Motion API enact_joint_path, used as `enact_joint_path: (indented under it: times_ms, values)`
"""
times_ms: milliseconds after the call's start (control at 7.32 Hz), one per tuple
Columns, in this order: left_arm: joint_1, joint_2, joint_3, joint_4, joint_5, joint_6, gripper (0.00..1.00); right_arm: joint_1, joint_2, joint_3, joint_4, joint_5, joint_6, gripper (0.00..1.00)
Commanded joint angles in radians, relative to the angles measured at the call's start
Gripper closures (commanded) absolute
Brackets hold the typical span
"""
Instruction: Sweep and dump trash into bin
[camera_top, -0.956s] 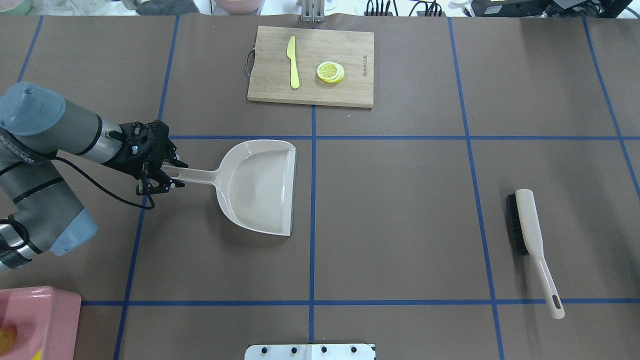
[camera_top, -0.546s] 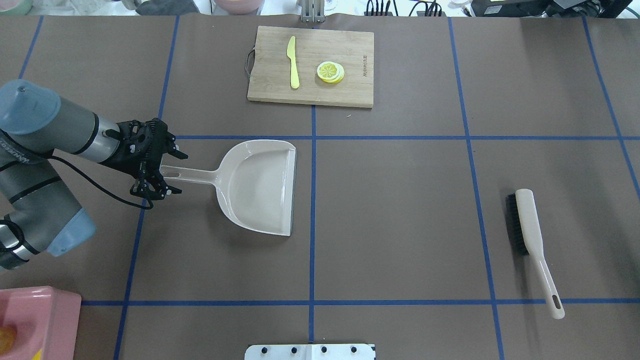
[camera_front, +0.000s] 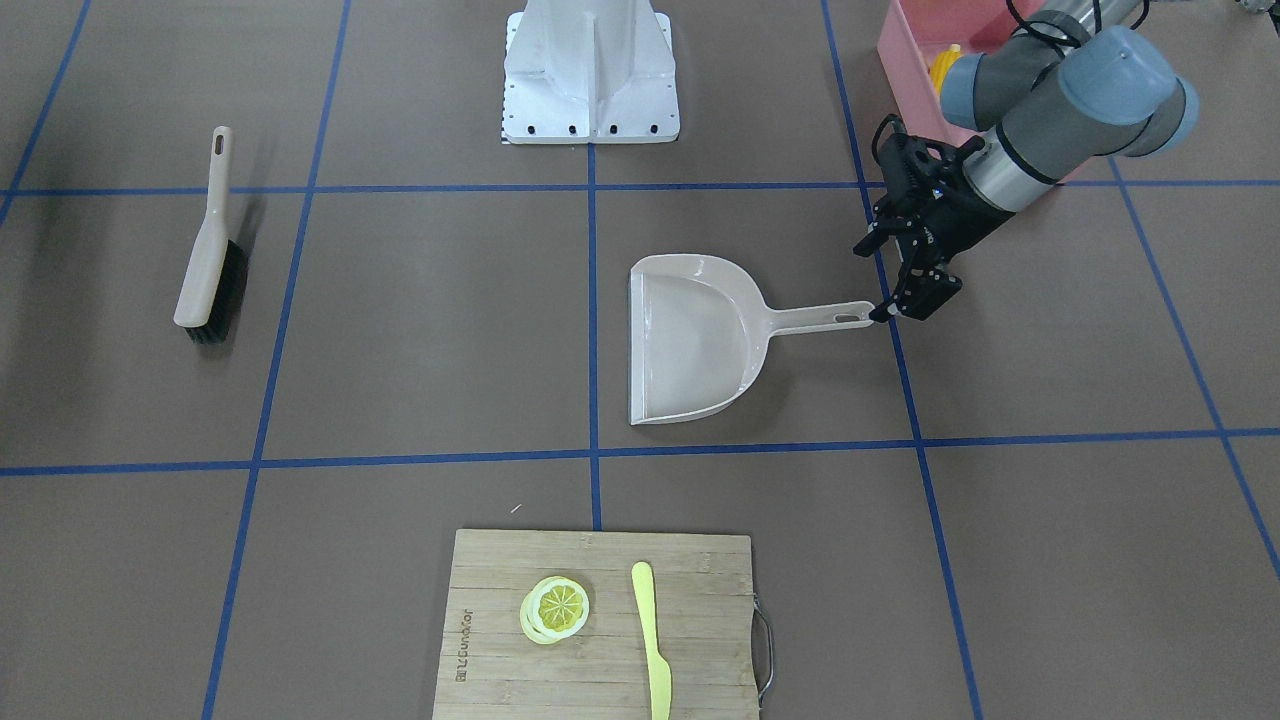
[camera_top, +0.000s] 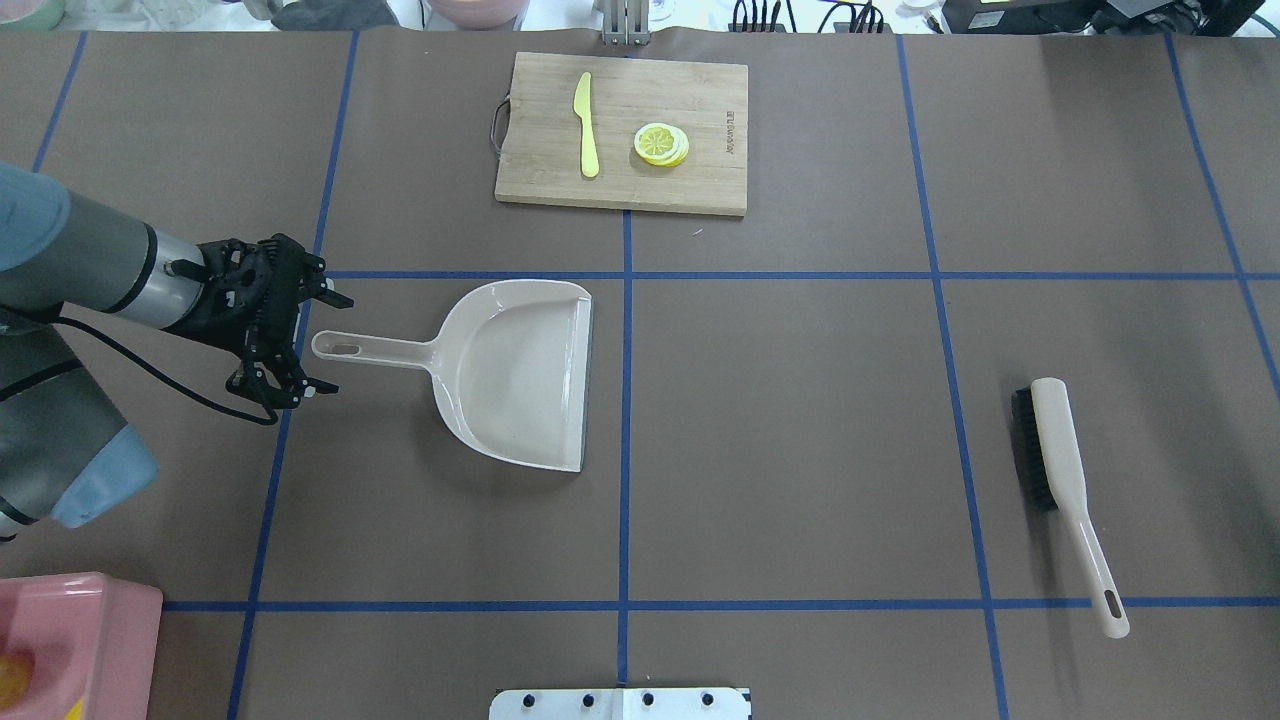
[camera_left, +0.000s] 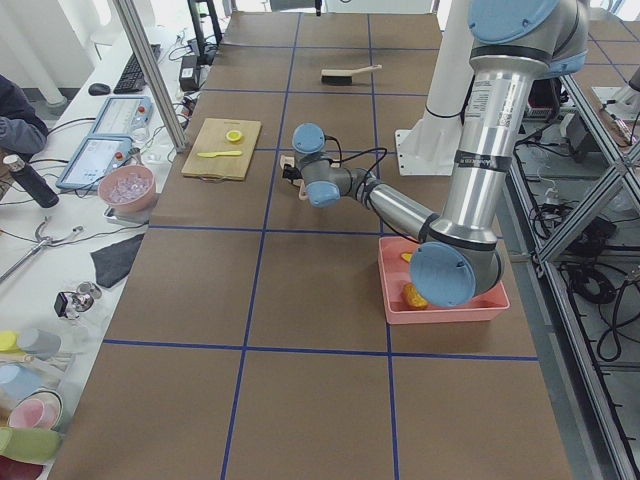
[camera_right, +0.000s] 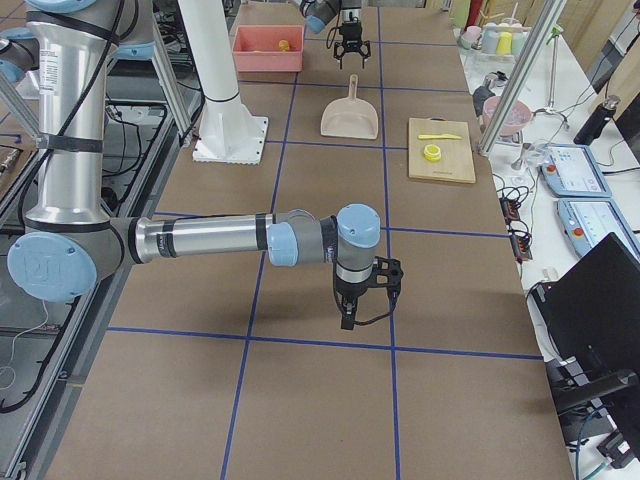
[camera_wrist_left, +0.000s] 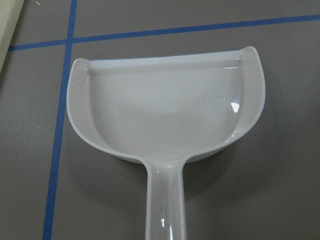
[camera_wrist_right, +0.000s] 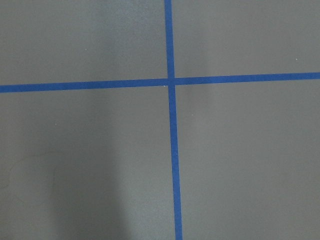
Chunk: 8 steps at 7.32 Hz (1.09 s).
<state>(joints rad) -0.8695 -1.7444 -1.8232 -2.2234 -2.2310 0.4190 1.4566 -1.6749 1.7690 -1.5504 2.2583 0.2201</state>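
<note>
1. The bin (camera_top: 128, 640) sits at the near-left corner of the table in the overhead view, well apart from everything else.
2. The trash (camera_left: 413, 296) lies inside the bin (only yellow and orange pieces show, so I cannot tell each toy food apart).
3. The left gripper (camera_top: 337, 343) hangs at the tip of the dustpan handle with its jaws spread wide and nothing clamped. From overhead the handle tip shows between the two fingers; I cannot tell whether either one touches it.
4. The dustpan (camera_top: 510, 375) lies flat on the brown table cover (camera_top: 800, 400), handle towards the left arm, with its straight lip just beside a lengthwise blue tape line (camera_top: 625, 520).
5. The wooden cutting board (camera_top: 540, 170) lies at the far edge, past the dustpan, carrying a pale yellow knife (camera_top: 586, 125) with a lemon slice (camera_top: 660, 144) near it.
6. The brush (camera_top: 1052, 440) lies on the right side, bristles facing left, well apart from the dustpan.
7. The right gripper (camera_right: 362, 300) points down over bare table beyond the brush; its jaws are spread wide.
</note>
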Motion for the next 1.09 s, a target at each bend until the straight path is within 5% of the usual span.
enact_joint_path:
  times_ms: [0, 273, 546, 956]
  values:
    - [-0.164, 0.003, -0.034, 0.246, 0.002, -0.009, 0.01, 0.005, -0.002, 0.0, 0.001, 0.001, 0.001, 0.0]
    - [-0.286, 0.037, -0.028, 0.477, 0.002, -0.011, 0.01, 0.025, -0.014, 0.001, 0.001, 0.0, 0.002, 0.0]
    - [-0.403, 0.171, -0.021, 0.508, 0.001, -0.011, 0.01, 0.03, -0.014, -0.002, 0.001, -0.006, 0.001, 0.0]
    - [-0.581, 0.232, 0.118, 0.505, -0.012, -0.136, 0.01, 0.033, -0.017, -0.003, 0.0, -0.01, 0.001, 0.0]
